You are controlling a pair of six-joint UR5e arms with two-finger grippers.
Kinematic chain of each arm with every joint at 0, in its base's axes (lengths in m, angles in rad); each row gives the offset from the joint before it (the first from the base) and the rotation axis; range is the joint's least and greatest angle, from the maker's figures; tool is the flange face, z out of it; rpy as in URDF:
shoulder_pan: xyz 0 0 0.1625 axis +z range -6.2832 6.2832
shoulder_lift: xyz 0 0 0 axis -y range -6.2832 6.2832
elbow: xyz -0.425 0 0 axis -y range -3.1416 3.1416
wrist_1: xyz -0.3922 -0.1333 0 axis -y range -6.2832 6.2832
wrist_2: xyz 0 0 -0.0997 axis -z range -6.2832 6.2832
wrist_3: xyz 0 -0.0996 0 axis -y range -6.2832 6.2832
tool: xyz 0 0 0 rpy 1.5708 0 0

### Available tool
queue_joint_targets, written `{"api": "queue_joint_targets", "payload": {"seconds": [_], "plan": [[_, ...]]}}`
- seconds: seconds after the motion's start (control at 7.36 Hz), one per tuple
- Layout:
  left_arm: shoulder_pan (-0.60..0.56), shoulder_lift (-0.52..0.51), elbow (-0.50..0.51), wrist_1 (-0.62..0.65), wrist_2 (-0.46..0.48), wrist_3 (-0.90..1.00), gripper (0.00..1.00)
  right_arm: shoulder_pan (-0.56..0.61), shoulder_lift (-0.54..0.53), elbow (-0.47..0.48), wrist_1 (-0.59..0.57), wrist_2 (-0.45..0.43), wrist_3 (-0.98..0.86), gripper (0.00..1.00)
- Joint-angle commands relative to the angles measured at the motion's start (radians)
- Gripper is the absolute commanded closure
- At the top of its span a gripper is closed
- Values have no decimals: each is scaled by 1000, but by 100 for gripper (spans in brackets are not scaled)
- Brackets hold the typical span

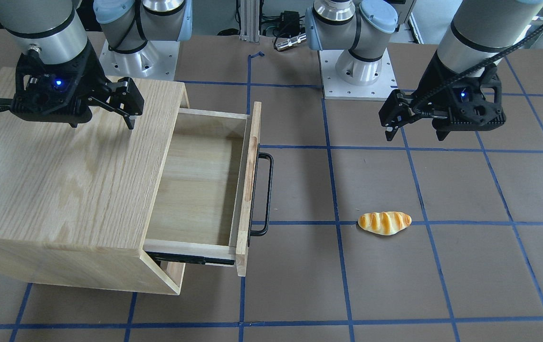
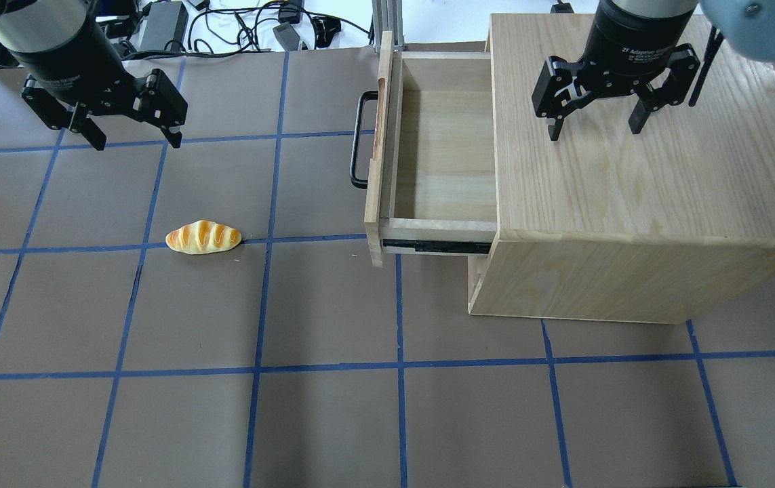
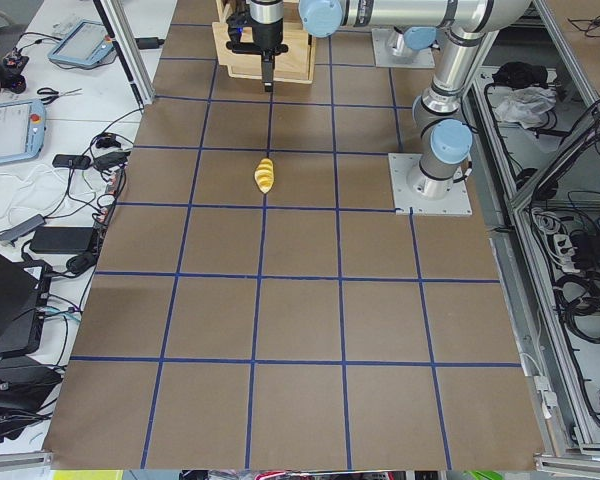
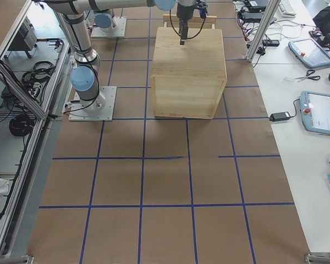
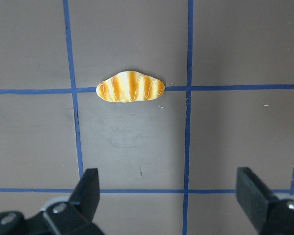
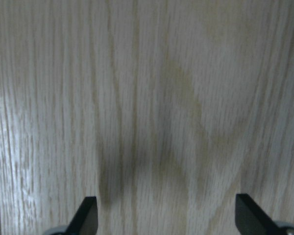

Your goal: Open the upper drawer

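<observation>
The upper drawer [image 1: 195,190] of light oak stands pulled far out of the oak cabinet [image 1: 62,180], its pale inside bare. Its black bar handle [image 1: 266,194] faces the table's middle. In the overhead view the drawer [image 2: 445,163] sticks out to the left of the cabinet [image 2: 645,169]. My right gripper [image 2: 594,129] hangs open and empty over the cabinet top, apart from the handle [image 2: 358,139]. The right wrist view shows only the wood grain between its open fingers [image 6: 88,215]. My left gripper [image 2: 136,139] is open and empty over the table, far from the drawer.
A toy bread roll [image 2: 203,237] lies on the brown mat between the left gripper and the drawer; it also shows in the left wrist view [image 5: 131,86]. Blue tape lines grid the table. Both arm bases [image 1: 359,71] stand at the robot's edge.
</observation>
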Motion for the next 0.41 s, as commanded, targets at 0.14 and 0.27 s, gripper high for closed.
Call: {"api": "queue_joint_targets", "payload": {"seconds": [0.14,0.27], "plan": [[0,5,-4,0,0,-4,0,1,0,0,0,0,1,0],[0,5,-5,0,2,-4,0,1,0,0,0,0,1,0]]}}
